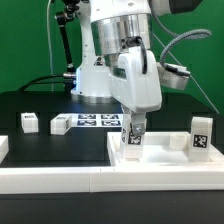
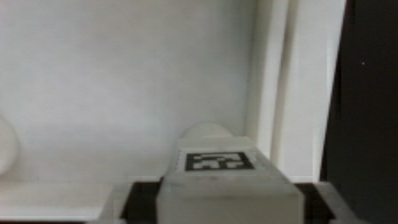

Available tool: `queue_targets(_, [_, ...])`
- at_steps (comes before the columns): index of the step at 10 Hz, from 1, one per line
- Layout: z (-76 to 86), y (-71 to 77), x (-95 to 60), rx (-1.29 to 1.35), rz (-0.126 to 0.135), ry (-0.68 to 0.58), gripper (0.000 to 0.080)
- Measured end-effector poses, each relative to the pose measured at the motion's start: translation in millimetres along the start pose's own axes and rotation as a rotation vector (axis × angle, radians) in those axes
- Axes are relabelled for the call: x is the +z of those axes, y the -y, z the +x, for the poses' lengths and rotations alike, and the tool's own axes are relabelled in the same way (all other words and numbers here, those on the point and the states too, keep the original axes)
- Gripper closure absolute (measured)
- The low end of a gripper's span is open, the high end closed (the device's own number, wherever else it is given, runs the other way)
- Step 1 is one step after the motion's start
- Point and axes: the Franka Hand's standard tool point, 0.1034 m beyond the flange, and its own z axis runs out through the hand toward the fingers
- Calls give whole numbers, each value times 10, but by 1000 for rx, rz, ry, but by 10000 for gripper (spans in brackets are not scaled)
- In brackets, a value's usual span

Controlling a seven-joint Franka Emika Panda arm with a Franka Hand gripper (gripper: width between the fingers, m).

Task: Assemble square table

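currently the square slab (image 1: 170, 152) lies on the black tabletop (image 1: 60, 150) toward the exterior view's right, just behind the long white border bar (image 1: 60, 178). i see my end effector (image 1: 133, 134) clamped on one upright leg (image 1: 133, 142) over the slab's corner on the exterior view's left; whether it touches the slab i cannot tell. the wrist view shows that leg's tag facing the camera. a second leg (image 1: 200, 135) stands on the slab's far right. two loose legs (image 1: 29, 122) (image 1: 60, 124) sit left of the marker board (image 1: 98, 121).

A glossy white rounded arm (image 1: 120, 45) with grey cables (image 1: 183, 38) and dark jaws.
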Motion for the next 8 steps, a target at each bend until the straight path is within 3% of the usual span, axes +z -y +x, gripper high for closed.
queue_targets(2, [-2, -2, 3, -11, 0, 1, 508])
queue_targets(3, [-1, -2, 5, -45, 0, 1, 286])
queue_targets(4, [6, -4, 5, -87, -4, 2, 286])
queue_targets(5, [1, -7, -1, -180, -22, 8, 179])
queue_targets(6, [-22, 12, -22, -308, -39, 10, 159])
queue_targets(8, [-28, 19, -23, -472, -36, 12, 151])
